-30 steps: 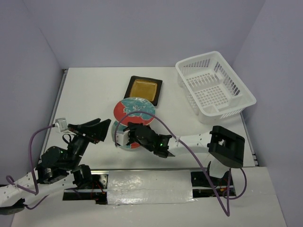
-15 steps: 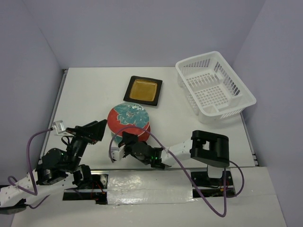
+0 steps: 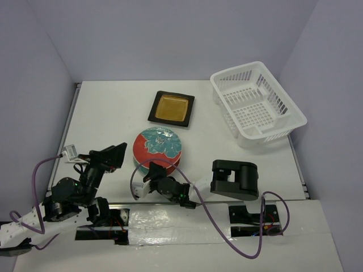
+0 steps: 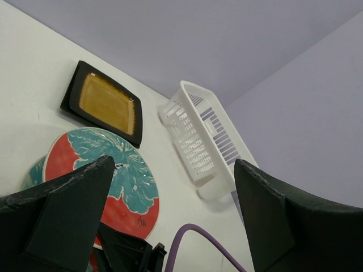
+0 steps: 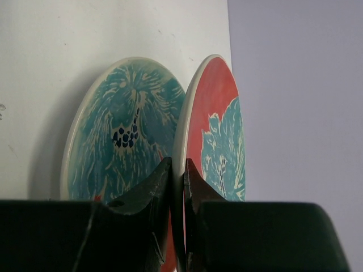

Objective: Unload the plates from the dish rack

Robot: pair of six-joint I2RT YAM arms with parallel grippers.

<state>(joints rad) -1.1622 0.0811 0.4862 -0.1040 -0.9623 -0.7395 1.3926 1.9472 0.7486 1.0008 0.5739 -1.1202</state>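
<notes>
The round plate [image 3: 159,146] with the red and teal face is near the front middle of the table [image 3: 108,113], well apart from the dish rack [image 3: 271,131] at the far right, in which no plate shows. The right gripper [image 5: 176,170] has its two fingers pinched almost together on the near rim of this plate, a thin-edge grip that lets the plate be carried face up but leaves one finger beneath it that can get trapped as it is laid down. Right under it lies a second round plate [image 5: 122,141] with a teal face, so the held one looks about to be stacked there; the wrist view shows the two spreading apart like a wedge, and I cannot tell whether their far edges touch. A square plate [image 3: 171,108] with an amber centre lies flat further back, just behind the stack. The fourth plate is not visible. The left gripper [image 4: 173,170] waits just left of the stack, spread wide with nothing in it. Unloading seems nearly done; releasing gently is what remains for this plate.
</notes>
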